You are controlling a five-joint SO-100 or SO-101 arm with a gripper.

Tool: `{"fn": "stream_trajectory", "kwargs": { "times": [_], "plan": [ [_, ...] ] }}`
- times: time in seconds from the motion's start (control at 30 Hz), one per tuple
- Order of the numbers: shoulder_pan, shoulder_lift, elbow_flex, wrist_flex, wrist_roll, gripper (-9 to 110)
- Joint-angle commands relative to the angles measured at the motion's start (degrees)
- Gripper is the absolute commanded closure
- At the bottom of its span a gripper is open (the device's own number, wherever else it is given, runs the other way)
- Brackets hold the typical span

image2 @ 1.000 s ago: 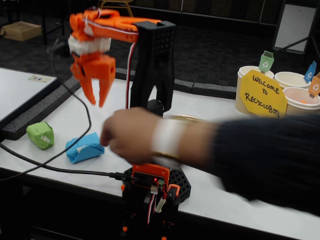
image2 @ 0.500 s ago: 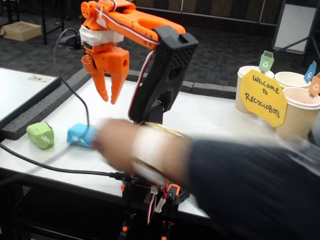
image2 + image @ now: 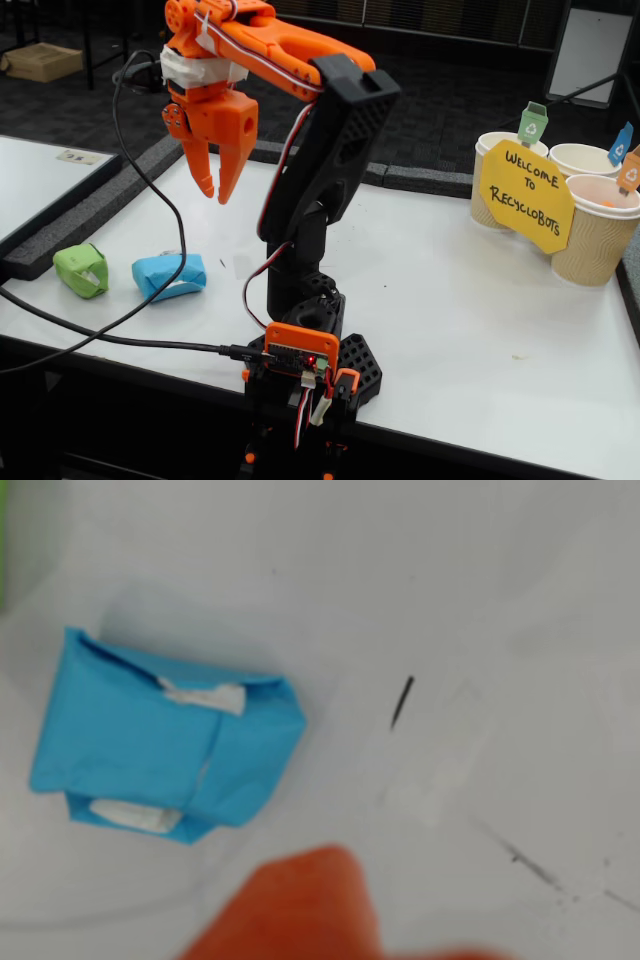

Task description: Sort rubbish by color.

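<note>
Two pieces of rubbish lie on the white table at the left in the fixed view: a green wad and, just right of it, a light blue wad. My orange gripper hangs high above and slightly behind the blue wad, pointing down, narrowly open with nothing between its fingers. In the wrist view the blue wad lies left of centre with white tape patches, and one blurred orange fingertip pokes in from the bottom edge. A green sliver shows at the left edge.
Three beige paper cups with coloured flags stand at the back right behind a yellow sign. A black cable loops over the table's left front. The arm's base sits at the front edge. A dark foam strip borders the table's left.
The person's hand and arm that reached across the table are gone. The blue wad now lies turned and a little further back. The gripper has shifted slightly right.
</note>
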Motion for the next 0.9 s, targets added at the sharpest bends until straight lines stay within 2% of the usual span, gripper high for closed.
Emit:
{"fn": "stream_trajectory", "kwargs": {
  "times": [0.0, 0.23, 0.47, 0.63, 0.87],
  "plan": [
    [-1.1, -6.3, -1.4, -1.5, 3.5, 101],
    [-4.0, -9.4, -2.5, -6.1, 11.2, 101],
    [-12.9, -9.8, -4.2, -2.1, 20.0, 101],
    [-13.7, -9.7, -4.8, -1.2, 30.1, 101],
    [-18.5, -9.6, -5.9, -2.4, 37.1, 100]
  ]
}}
